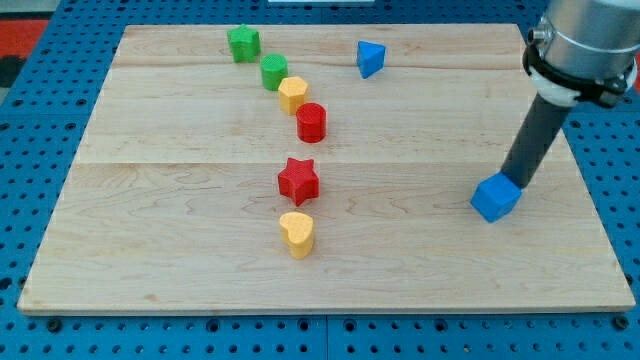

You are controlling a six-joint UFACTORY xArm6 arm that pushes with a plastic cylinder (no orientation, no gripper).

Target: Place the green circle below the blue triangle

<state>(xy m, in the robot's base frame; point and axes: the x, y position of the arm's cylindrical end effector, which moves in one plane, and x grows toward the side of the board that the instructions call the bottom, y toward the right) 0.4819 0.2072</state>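
A pale wooden board (200, 250) lies on a blue perforated table (20, 150), seen from one side. Going from the view's left to right: near the top edge sits a green star-like plastic block (243, 43), and just beside it, lower right, the green circle (274, 71), a short ridged cylinder, which is the task's piece. Touching or nearly touching it comes a yellow hexagon-like block (293, 94), then a red cylinder (311, 122). Lower down stand a red star block (298, 180) and a yellow heart-shaped block (297, 234). The blue triangle (370, 58) sits near the top edge, right of the green circle with bare board between them. Far to the right, my tip (510, 181) rests against the top of a blue cube (496, 197), well apart from the green circle. The arm ends in a plain rod, with nothing that spreads or pinches. To do the step well, I judge the tip should travel round to the green circle's upper left and push it rightward and down, clear of the yellow hexagon, stopping under the triangle. No brand, label or writing can be read.
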